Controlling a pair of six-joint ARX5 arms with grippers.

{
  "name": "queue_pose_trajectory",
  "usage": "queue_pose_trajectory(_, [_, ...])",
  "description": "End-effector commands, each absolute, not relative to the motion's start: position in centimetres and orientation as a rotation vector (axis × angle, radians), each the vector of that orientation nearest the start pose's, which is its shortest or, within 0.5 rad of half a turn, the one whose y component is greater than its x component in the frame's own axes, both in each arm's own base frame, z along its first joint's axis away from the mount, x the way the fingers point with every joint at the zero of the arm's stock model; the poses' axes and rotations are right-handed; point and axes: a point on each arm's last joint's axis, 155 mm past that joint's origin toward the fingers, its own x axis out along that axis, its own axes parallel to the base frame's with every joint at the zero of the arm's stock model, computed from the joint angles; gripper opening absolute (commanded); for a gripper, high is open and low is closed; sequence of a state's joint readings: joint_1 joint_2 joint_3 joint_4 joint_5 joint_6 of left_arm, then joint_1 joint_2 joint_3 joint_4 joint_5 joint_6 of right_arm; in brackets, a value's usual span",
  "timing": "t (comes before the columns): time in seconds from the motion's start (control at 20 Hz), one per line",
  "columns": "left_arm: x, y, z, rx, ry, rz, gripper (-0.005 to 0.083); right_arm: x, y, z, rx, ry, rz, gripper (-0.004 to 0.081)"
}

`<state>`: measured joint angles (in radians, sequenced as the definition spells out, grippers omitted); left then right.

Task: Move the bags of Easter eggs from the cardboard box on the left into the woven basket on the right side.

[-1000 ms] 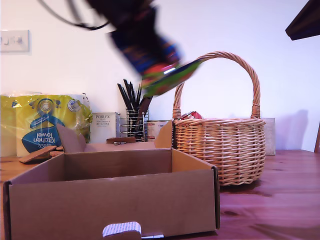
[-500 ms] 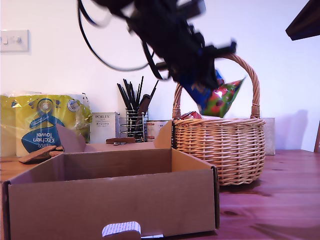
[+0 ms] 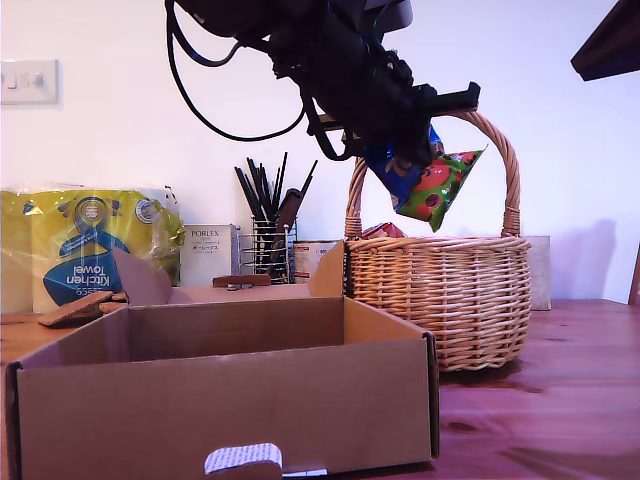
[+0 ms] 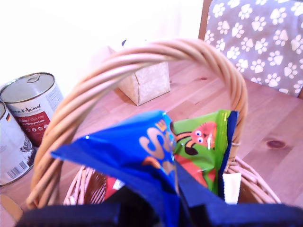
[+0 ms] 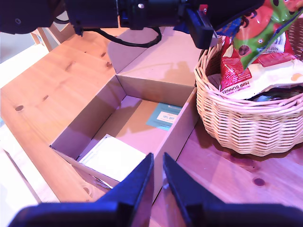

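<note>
Hanging above the woven basket [image 3: 440, 290] at the exterior view's right, my first gripper [image 3: 405, 150] clamps a green-and-blue egg bag [image 3: 432, 188] under the handle. My second gripper [image 5: 157, 177], jaws nearly closed and empty, hovers over the cardboard box [image 5: 128, 118].

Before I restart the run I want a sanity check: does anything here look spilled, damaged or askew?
Nothing stands out. My first gripper holds a green and blue bag over the woven basket, which sits upright with bags inside. The cardboard box looks intact, and nothing has spilled onto the table.
</note>
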<state>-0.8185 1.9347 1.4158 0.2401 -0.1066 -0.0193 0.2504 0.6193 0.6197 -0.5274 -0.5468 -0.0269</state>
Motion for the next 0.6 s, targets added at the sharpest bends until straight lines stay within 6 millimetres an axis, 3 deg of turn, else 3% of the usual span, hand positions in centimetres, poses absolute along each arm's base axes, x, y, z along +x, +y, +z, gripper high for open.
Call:
queue_pose_trajectory(0.0, [42.1,-43.1,19.3,0.093,0.292,-0.722,-0.0024,21.3,15.5,21.1,0.053,0.504,0.795,0.0053])
queue_pose_trajectory(0.1, [41.9,-43.6,18.7,0.087,0.3,-0.748,-0.0002,21.3,15.5,21.1,0.053,0.505,0.795,0.0053])
queue_pose_trajectory(0.15, [41.9,-43.7,18.4,0.086,0.307,-0.749,0.008,21.2,15.5,21.1,0.054,0.506,0.796,0.0053])
queue_pose_trajectory(0.25, [42.1,-43.6,17.6,0.095,0.316,-0.733,0.0352,21.1,15.6,21.0,0.056,0.508,0.802,0.0053])
queue_pose_trajectory(0.3, [42.3,-43.4,17.4,0.104,0.314,-0.717,0.044,21.0,15.8,21.1,0.059,0.509,0.815,0.0053])
queue_pose_trajectory(0.55, [43.0,-43.3,19.1,0.135,0.234,-0.699,0.0444,20.8,15.9,21.1,0.062,0.511,0.825,0.0053])
